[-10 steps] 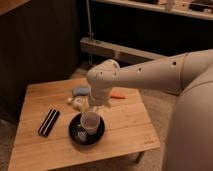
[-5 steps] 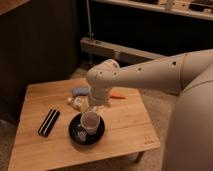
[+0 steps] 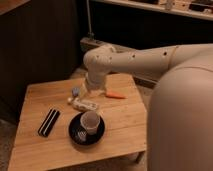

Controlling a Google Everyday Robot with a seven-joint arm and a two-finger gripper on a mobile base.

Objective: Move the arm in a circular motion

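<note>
— Arm (image 3: pixel 135 60): cream-white, stretching in from the right, elbow bent down over wooden table (image 3: pixel 120 127).
— And gripper (image 3: pixel 91 92)?
— At arm's low end, above table's far half. Spread, not pressed together.
— Around it?
— Black plate (image 3: pixel 73 134) holding cup (image 3: pixel 90 121), nearer the camera; black bar (image 3: pixel 49 122) front-left; white bottle (image 3: pixel 84 105) just below; orange piece (image 3: pixel 116 95) just right.

Dim, warm light falls from above on the cream arm (image 3: pixel 150 60) and the wooden table (image 3: pixel 120 130), while the far wall and shelves are nearly black. The gripper (image 3: pixel 91 90), hanging over the table's far side, is shaded underneath. The near right is murky.
</note>
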